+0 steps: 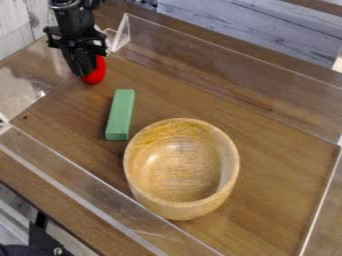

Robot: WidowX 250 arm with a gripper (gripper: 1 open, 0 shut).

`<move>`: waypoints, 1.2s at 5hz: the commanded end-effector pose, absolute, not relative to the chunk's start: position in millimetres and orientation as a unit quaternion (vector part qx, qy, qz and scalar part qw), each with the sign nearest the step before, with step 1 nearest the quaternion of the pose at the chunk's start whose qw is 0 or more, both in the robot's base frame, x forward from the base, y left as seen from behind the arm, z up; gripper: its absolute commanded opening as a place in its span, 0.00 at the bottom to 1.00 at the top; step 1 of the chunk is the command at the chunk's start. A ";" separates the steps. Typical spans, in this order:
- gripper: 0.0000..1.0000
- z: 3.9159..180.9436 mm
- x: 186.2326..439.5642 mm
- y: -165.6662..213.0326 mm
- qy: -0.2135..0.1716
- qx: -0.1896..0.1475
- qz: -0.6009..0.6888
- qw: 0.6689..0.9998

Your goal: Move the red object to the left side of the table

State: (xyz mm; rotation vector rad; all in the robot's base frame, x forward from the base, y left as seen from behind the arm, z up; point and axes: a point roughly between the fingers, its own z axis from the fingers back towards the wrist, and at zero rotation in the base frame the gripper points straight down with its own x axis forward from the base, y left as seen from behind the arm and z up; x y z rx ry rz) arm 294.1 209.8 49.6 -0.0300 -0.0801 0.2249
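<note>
The red object (91, 71), a small round bright red ball, sits on the dark wood table (254, 100) at its far left corner. My black gripper (84, 60) hangs straight above it. Its fingers are close together against the ball's top and look closed on it. The ball's upper part is hidden by the fingers.
A green rectangular block (120, 113) lies just right of and nearer than the ball. A large wooden bowl (182, 166) stands in the near middle. Clear acrylic walls (54, 170) edge the tabletop, with one corner close behind the gripper.
</note>
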 end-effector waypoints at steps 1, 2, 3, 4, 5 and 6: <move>0.00 62.4 302.5 216.6 -0.060 0.003 0.114 0.992; 0.00 58.2 304.8 214.8 -0.054 0.003 0.115 0.992; 1.00 56.5 306.5 214.4 -0.048 0.000 0.116 0.992; 1.00 55.3 308.1 214.0 -0.043 -0.004 0.118 0.992; 1.00 56.4 309.2 213.1 -0.039 -0.008 0.120 0.992; 1.00 63.9 312.8 207.7 -0.043 -0.016 0.118 0.992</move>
